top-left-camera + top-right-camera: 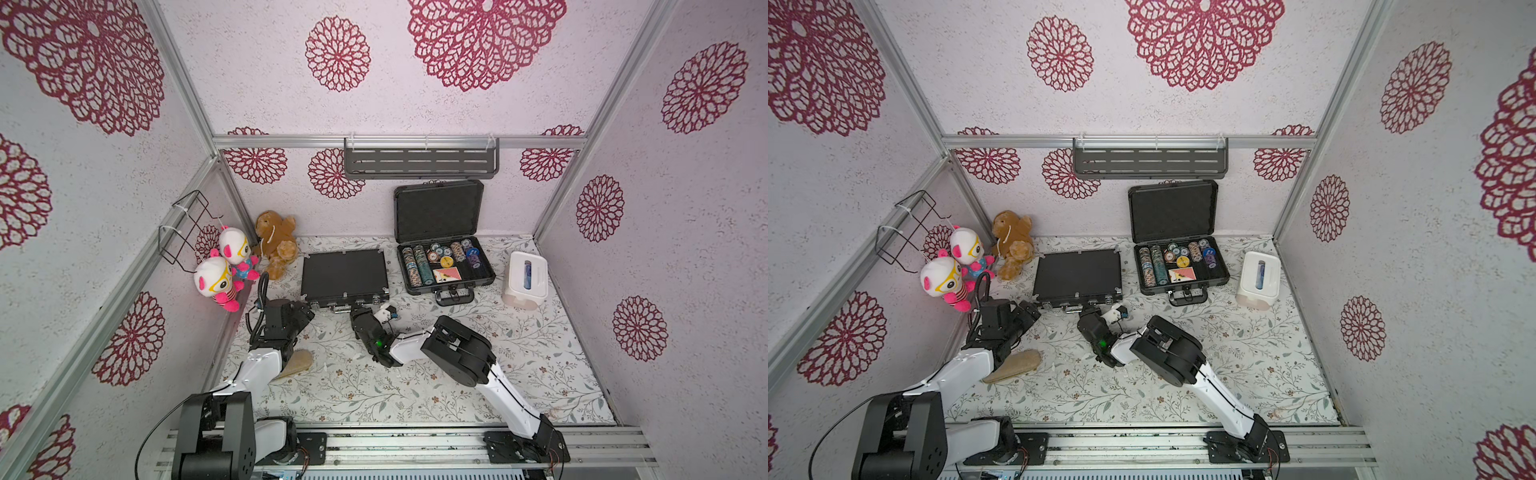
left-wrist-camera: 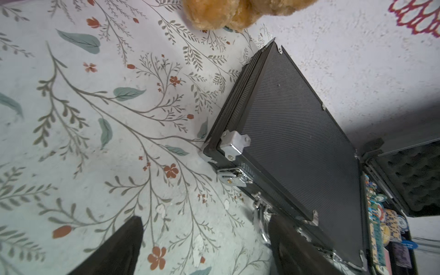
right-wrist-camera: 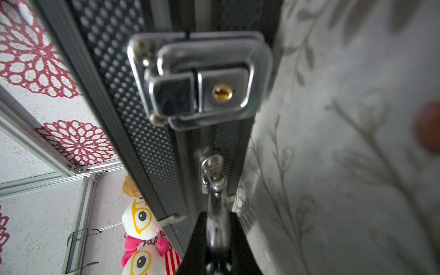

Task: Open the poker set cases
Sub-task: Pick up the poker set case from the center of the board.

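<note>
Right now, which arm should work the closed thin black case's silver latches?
Left. The left claw is open beside a silver latch of the thin black case; the right claw is shut on its silver handle.

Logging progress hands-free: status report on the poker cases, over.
Left gripper open near closed thin black case. Right gripper shut on its silver handle. Dark grey case open. Nothing on top.

Floral-covered table (image 1: 457,374) is noted to carry: thin black case (image 1: 344,272) (lid down), thicker grey case (image 1: 446,266) with lid raised, white tissue box (image 1: 525,278), brown teddy (image 1: 276,243), flat beige piece (image 1: 297,363).
</note>
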Robot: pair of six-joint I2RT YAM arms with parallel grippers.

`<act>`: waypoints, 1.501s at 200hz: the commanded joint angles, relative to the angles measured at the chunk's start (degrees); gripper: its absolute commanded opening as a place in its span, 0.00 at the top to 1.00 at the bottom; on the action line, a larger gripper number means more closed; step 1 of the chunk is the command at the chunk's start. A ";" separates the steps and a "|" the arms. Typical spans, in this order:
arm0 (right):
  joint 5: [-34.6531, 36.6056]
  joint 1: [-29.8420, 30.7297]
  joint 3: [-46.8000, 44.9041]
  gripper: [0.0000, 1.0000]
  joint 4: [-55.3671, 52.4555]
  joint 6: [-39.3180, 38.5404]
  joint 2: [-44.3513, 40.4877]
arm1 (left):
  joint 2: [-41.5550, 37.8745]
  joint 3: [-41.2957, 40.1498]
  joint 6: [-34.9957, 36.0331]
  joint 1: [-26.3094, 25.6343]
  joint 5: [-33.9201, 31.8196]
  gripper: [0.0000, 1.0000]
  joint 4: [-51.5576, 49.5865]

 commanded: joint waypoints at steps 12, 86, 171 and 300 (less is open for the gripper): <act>-1.03 0.97 4.37 1.00 -1.29 -0.18 -0.65 | 1.21 -1.32 -7.77 3.63 12.93 0.14 5.32; -0.15 4.06 7.55 1.00 -1.57 1.25 -4.57 | 6.44 0.92 -20.61 4.07 22.67 0.23 15.94; 0.98 4.99 8.32 1.00 2.34 -8.18 -9.13 | 7.53 -1.28 -23.65 6.88 26.96 0.24 18.58; 0.62 6.44 12.21 1.00 3.45 -20.70 -12.27 | -4.60 -3.27 -19.04 9.02 23.55 0.22 10.12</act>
